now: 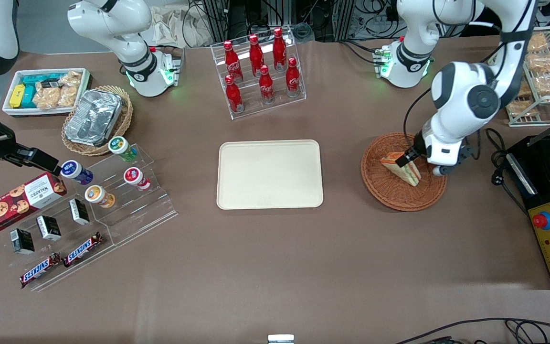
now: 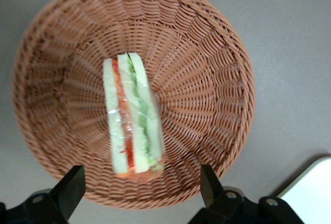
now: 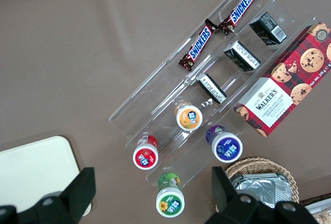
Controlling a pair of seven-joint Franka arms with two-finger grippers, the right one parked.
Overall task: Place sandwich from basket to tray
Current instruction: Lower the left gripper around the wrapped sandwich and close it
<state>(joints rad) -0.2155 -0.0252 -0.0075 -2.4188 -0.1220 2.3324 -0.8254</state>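
At mid-table lies the tray (image 1: 269,174), bare on the brown bench (image 1: 275,267). Toward the working arm's end sits the basket (image 1: 385,191), holding the sandwich (image 1: 406,168), its long axis slanting toward the camera. The end effector (image 1: 405,159) hovers spread open above it.

The left arm's gripper (image 1: 405,159) hangs just above the wedge sandwich (image 1: 403,167) lying in the reddish-brown wicker basket (image 1: 386,191), which sits beside the bare cream tray (image 1: 269,175) at mid-table, toward the working arm's end.
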